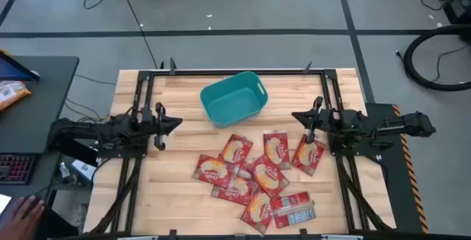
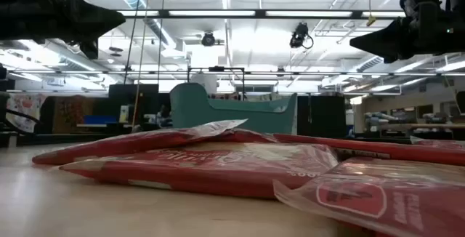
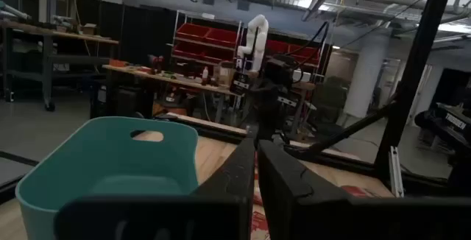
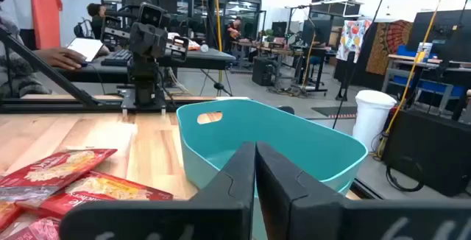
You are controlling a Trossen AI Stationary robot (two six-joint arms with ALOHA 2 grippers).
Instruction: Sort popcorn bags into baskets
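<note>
Both arms are dark, near-black assemblies of blocky jointed segments flanking the teal tub [image 1: 233,98]. The left gripper [image 1: 176,124] and right gripper [image 1: 296,115] each end in two slim, tapered black fingers with flat, matte inner faces. Black cabling runs along the left arm body. No markings are legible.

Left side: bare tabletop [image 1: 173,159] between the left tool [image 1: 174,124] and the popcorn bags [image 1: 254,177].
Centre: teal basket [image 1: 233,98] stands between both tools.
Right side: right tool [image 1: 299,116] just above the nearest bag.
Far edge: frame bar right behind the basket.
</note>
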